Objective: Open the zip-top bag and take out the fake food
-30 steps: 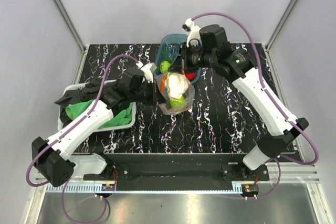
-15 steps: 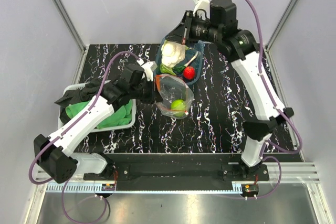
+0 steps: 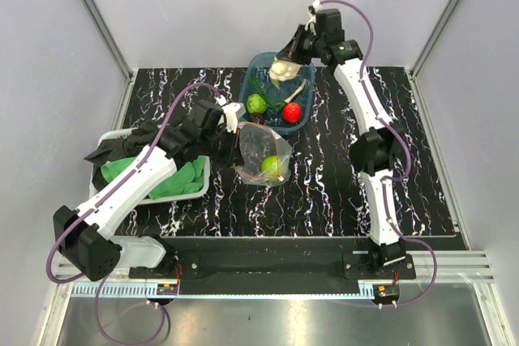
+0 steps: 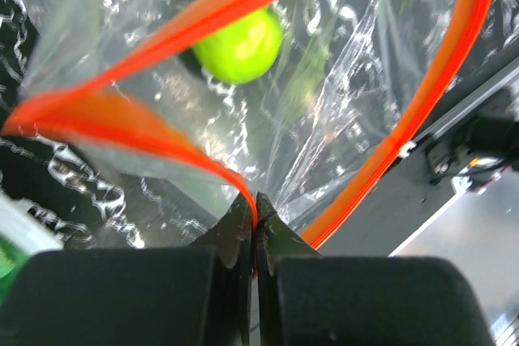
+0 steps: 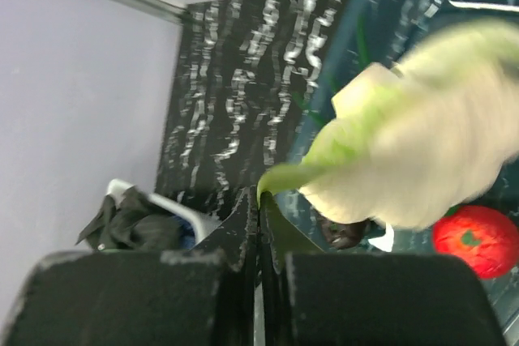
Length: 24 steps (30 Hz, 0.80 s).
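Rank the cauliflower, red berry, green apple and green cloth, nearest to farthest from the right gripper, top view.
1. cauliflower, in the right gripper
2. red berry, in the tub
3. green apple, in the bag
4. green cloth, left tray

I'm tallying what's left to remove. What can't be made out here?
- Left wrist view: whether anything besides the green apple remains in the zip-top bag; crinkles and glare hide it.
- Right wrist view: the cauliflower is blurred and cut off by the right edge.
- Top view: the tub floor under the cauliflower, hidden by it and the right gripper.
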Each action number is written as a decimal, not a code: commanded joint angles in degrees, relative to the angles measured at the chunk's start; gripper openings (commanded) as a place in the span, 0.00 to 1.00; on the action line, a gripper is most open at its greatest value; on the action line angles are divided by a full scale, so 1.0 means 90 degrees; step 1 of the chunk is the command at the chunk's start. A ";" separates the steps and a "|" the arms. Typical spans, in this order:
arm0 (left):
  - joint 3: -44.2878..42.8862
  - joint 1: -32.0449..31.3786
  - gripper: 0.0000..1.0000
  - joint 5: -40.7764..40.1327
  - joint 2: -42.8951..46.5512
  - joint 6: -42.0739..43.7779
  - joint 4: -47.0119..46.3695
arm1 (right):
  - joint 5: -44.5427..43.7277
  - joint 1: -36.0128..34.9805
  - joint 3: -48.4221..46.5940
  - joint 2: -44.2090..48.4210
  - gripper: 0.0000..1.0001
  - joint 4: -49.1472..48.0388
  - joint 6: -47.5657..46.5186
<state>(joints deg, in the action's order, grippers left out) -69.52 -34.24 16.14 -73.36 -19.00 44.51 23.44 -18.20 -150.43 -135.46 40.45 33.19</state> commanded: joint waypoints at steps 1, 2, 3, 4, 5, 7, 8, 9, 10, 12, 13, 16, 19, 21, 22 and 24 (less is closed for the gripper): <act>-0.0313 0.0122 0.00 0.0189 -0.0110 0.0568 0.0424 | 0.0110 0.0127 -0.0180 -0.0484 0.00 -0.0607 0.0325; -0.0352 0.0142 0.00 0.0199 -0.0120 0.0588 0.0464 | 0.0120 0.0176 -0.0219 -0.0583 0.01 -0.0627 0.0394; -0.0372 0.0152 0.00 0.0237 -0.0120 0.0637 0.0503 | 0.0110 0.0205 -0.0229 -0.0661 0.10 -0.0637 0.0510; -0.0372 0.0171 0.00 0.0257 -0.0110 0.0647 0.0552 | 0.0120 0.0263 -0.0229 -0.0788 0.18 -0.0637 0.0550; -0.0362 0.0172 0.00 0.0257 -0.0081 0.0656 0.0572 | 0.0168 0.0303 -0.0210 -0.0837 0.23 -0.0627 0.0609; -0.0333 0.0181 0.00 0.0257 0.0007 0.0637 0.0582 | 0.0227 0.0322 -0.0103 -0.0867 0.45 -0.0559 0.0668; -0.0333 0.0181 0.00 0.0228 0.0036 0.0618 0.0582 | 0.0266 0.0323 -0.0073 -0.0857 0.50 -0.0510 0.0658; -0.0352 0.0181 0.00 0.0218 0.0085 0.0569 0.0572 | 0.0305 0.0323 -0.0044 -0.0838 0.52 -0.0432 0.0639; -0.0381 0.0181 0.00 0.0189 0.0085 0.0549 0.0572 | 0.0373 0.0323 0.0044 -0.0751 0.55 -0.0296 0.0609; -0.0546 0.0181 0.00 0.0169 0.0066 0.0452 0.0553 | 0.0510 0.0323 0.0142 -0.0594 0.57 -0.0120 0.0464; -0.0605 0.0181 0.00 0.0189 0.0046 0.0413 0.0475 | 0.0540 0.0323 0.0258 -0.0400 0.59 0.0094 0.0376; -0.0879 0.0181 0.00 0.0384 -0.0100 0.0247 0.0357 | 0.0647 0.0303 0.0580 0.0167 0.59 0.0591 -0.0015; -0.1162 0.0181 0.00 0.0579 -0.0227 0.0022 0.0318 | 0.0638 0.0225 0.1261 0.0908 0.59 0.1002 -0.0483; -0.1250 0.0181 0.00 0.0726 -0.0257 -0.0172 0.0260 | 0.0638 0.0089 0.1732 0.1570 0.59 0.1092 -0.0834; -0.1289 0.0181 0.00 0.0765 -0.0266 -0.0222 0.0230 | 0.0628 0.0040 0.2266 0.1826 0.59 0.1121 -0.0943; -0.1280 0.0181 0.00 0.0824 -0.0305 -0.0407 0.0114 | 0.0472 -0.0155 0.2835 0.2575 0.59 0.1112 -0.1186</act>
<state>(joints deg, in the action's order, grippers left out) -78.59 -32.82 19.99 -75.31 -18.76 49.01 27.24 -16.08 -131.68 -127.68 48.25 29.69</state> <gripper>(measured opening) 0.012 0.590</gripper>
